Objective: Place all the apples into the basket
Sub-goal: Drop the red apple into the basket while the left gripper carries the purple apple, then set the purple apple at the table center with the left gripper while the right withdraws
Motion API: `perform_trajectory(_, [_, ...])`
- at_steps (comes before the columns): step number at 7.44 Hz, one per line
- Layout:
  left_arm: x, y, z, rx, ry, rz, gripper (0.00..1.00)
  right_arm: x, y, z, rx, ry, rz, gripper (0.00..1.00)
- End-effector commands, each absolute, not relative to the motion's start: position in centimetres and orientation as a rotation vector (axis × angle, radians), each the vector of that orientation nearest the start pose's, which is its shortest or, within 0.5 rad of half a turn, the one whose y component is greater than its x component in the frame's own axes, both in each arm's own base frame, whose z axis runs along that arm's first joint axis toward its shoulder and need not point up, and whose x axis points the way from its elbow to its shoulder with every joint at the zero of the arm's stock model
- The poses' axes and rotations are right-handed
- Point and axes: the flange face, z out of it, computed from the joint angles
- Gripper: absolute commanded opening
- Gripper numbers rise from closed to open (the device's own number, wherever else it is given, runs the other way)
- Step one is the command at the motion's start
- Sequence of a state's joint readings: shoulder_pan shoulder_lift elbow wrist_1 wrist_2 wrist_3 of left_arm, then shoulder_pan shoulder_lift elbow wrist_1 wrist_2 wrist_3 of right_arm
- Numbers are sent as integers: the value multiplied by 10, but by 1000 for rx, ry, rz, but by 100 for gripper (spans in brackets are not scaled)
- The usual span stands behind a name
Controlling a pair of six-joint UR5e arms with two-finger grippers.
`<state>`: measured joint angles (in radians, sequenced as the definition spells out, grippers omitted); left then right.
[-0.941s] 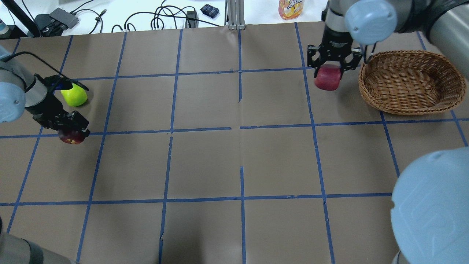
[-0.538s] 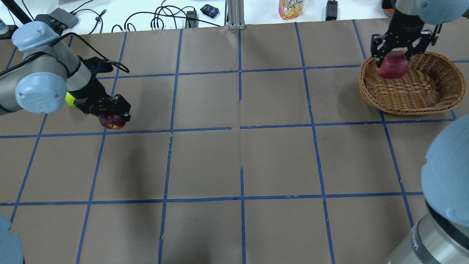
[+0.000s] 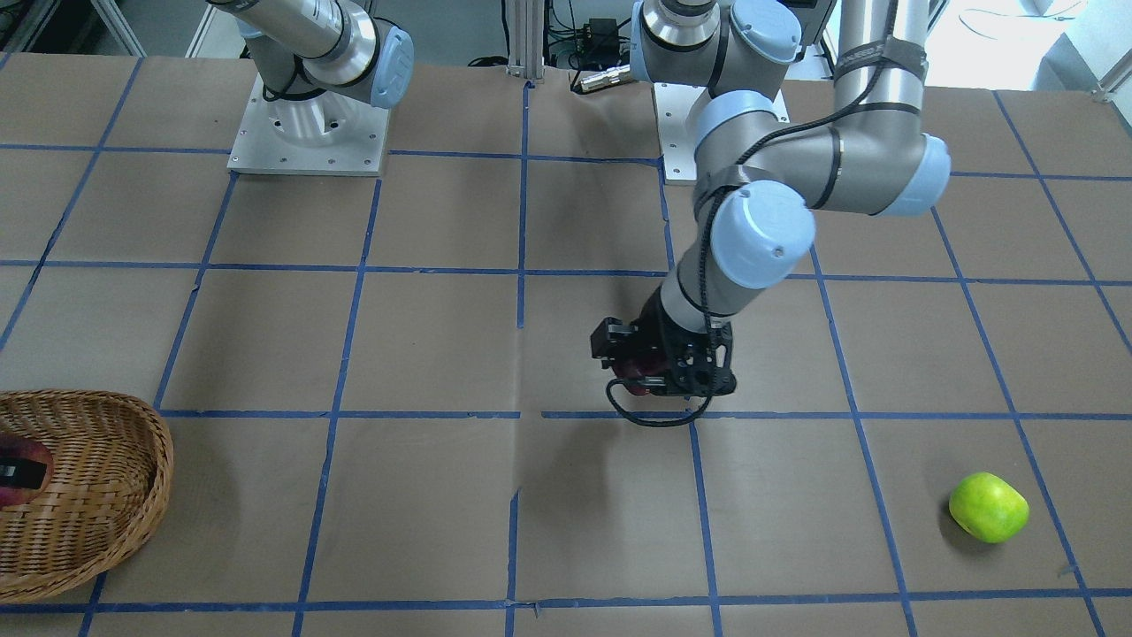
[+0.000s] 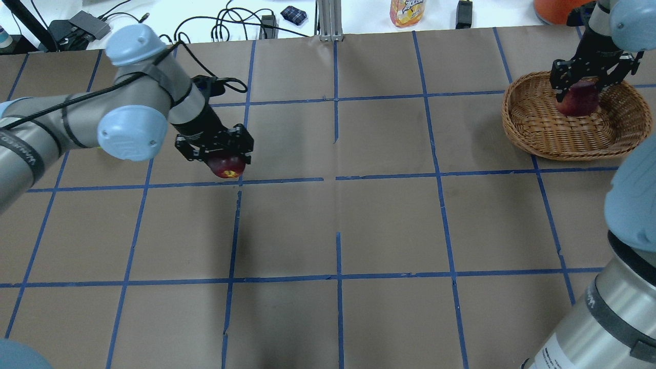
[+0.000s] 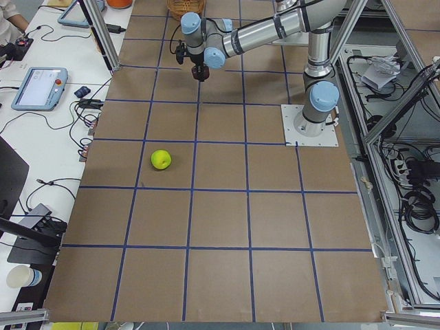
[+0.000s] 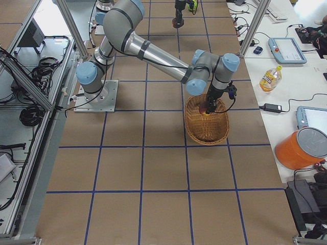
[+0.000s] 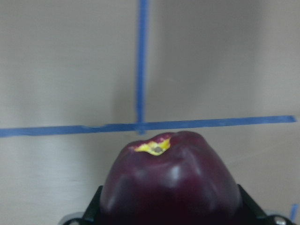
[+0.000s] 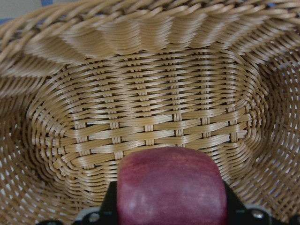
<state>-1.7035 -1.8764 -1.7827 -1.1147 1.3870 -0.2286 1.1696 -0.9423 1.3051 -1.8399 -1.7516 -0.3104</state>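
My left gripper (image 4: 225, 163) is shut on the red apple with a yellow patch (image 4: 228, 167) and holds it above the table, left of centre. The apple shows at the bottom of the left wrist view (image 7: 171, 183). My right gripper (image 4: 579, 96) is shut on the maroon apple (image 4: 578, 102) and holds it inside the wicker basket (image 4: 564, 152) at the far right. The woven floor (image 8: 154, 103) lies just below that apple (image 8: 171, 187). The green apple (image 3: 988, 506) lies alone on the table behind my left arm, which hides it in the overhead view.
A drink bottle (image 4: 407, 11), an orange bucket (image 4: 556, 7) and cables lie beyond the table's far edge. My right arm's elbow (image 4: 625, 215) hangs over the near right corner. The basket also shows in the front view (image 3: 97, 495).
My left gripper has carried the red apple rightward, away from the green one. My right gripper has moved the maroon apple from beside the basket to inside it.
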Motion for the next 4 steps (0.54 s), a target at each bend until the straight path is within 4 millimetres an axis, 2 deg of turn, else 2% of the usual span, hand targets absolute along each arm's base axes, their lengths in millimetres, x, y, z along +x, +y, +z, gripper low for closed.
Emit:
perform_trajectory(1, [-320, -511, 244, -275, 3335, 97, 8, -173, -693, 224, 97, 3232, 338, 0])
perform_trajectory(2, [-345, -504, 220, -340, 3325, 112, 8, -173, -690, 221, 87, 3229, 360, 51])
perform_trajectory(3, [-353, -501, 207, -323, 3320, 117, 8, -172, -689, 223, 87, 3232, 357, 99])
perform_trajectory(4, [-355, -500, 196, -302, 3314, 140, 39, -172, -689, 226, 107, 3231, 351, 100])
